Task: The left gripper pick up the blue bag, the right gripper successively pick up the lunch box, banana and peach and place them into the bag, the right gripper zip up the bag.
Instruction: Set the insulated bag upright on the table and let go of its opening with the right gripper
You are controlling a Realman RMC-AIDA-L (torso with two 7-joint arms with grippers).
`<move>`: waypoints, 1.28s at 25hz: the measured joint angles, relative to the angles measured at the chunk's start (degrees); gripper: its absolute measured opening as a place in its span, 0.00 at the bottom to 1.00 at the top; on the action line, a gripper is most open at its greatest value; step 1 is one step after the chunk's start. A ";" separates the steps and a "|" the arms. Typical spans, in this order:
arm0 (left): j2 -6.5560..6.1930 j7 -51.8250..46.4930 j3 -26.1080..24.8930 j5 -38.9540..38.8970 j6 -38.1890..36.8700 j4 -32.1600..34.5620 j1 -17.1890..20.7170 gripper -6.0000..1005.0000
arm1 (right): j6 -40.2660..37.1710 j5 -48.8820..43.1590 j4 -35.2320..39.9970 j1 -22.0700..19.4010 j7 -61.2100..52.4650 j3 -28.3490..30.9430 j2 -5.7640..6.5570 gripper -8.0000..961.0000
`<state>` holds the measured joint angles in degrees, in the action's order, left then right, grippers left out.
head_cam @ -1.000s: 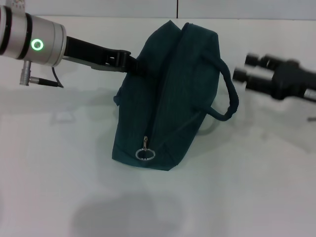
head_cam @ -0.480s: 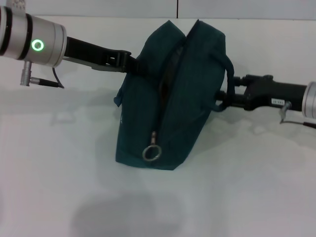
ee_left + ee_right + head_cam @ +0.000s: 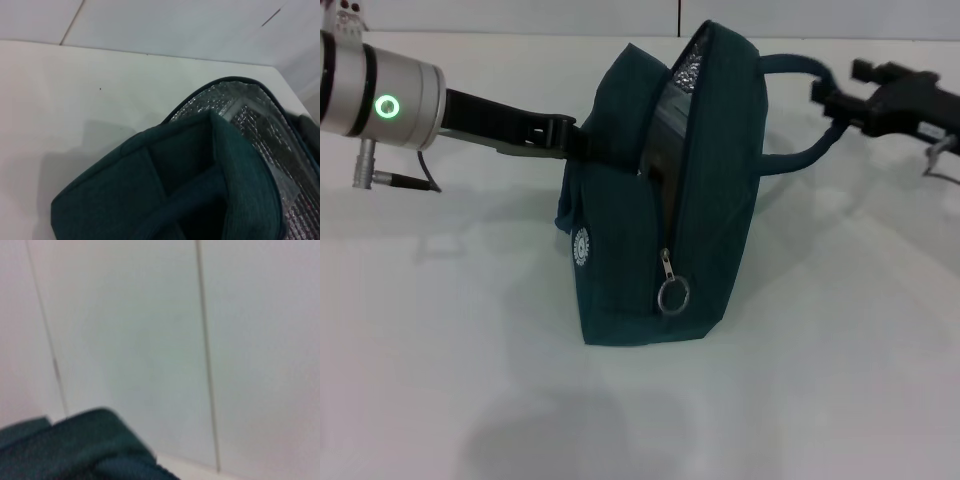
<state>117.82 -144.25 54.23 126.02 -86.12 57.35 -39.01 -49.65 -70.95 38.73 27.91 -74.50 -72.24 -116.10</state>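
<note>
The blue bag [image 3: 720, 200] stands upright on the white table, its top parted so the silver lining [image 3: 692, 66] shows. A metal ring pull [image 3: 674, 295] hangs low on the zipper of the near end. My left gripper [image 3: 582, 148] is shut on the bag's left side, and the left wrist view looks down on the teal fabric [image 3: 190, 190] and lining [image 3: 250, 115]. At the far right my open right gripper [image 3: 828, 97] hooks the bag's loop handle [image 3: 800, 65] stretched out to the right. Teal fabric [image 3: 75, 445] fills a corner of the right wrist view. The lunch box, banana and peach are out of view.
The white table [image 3: 820, 380] spreads in front of and to both sides of the bag. A pale panelled wall [image 3: 520, 15] runs along the back edge.
My right gripper has moved right and back with the handle, drawing it taut. The bag has turned more upright and its top has opened wider, showing the lining. The left arm has barely shifted.
</note>
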 joint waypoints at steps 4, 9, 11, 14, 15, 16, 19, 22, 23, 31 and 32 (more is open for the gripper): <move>0.06 0.07 0.00 0.00 -0.01 -0.16 0.58 0.09 | -2.61 9.55 2.78 -3.88 7.92 -0.45 -0.01 0.71; 0.43 0.48 0.01 -1.02 -0.09 -0.39 1.93 0.10 | -8.66 15.54 7.24 -8.59 12.60 -0.37 0.29 0.71; 0.47 0.75 0.01 -2.84 -0.31 -0.43 2.78 0.10 | -10.12 15.69 9.64 -10.16 12.60 -0.37 0.41 0.71; 0.48 1.30 0.01 -6.58 -1.40 -0.47 3.87 0.10 | -12.70 15.64 13.83 -12.58 12.47 -0.45 0.46 0.71; 0.46 1.51 0.02 -8.71 -2.33 -0.47 4.27 0.10 | -13.69 15.60 15.22 -13.28 12.47 -0.46 0.46 0.71; 0.40 1.68 0.01 -10.61 -3.32 -0.47 4.70 0.10 | -14.61 15.59 16.68 -13.91 12.44 -0.46 0.48 0.71; 0.32 1.96 0.01 -14.43 -5.85 -0.47 5.62 0.10 | -15.83 15.56 19.39 -14.96 12.14 -0.48 0.59 0.71; 0.36 1.96 0.00 -16.40 -7.32 -0.46 6.00 0.10 | -16.45 14.61 24.96 -16.98 9.54 -0.35 0.76 0.71; 0.36 1.95 0.00 -16.88 -7.66 -0.46 6.06 0.10 | -16.45 14.61 24.96 -16.98 9.54 -0.35 0.76 0.71; 0.13 2.67 -0.10 -19.73 -8.73 -0.97 6.45 0.10 | -16.41 11.35 28.47 -17.54 5.69 -0.33 0.80 0.71; 0.11 3.09 -0.11 -19.58 -8.52 -1.67 6.30 0.10 | -16.41 11.35 28.47 -17.54 5.69 -0.33 0.80 0.71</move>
<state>117.93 -141.16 54.12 106.44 -94.64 55.69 -32.71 -66.06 -59.60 67.20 10.36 -68.81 -72.56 -115.30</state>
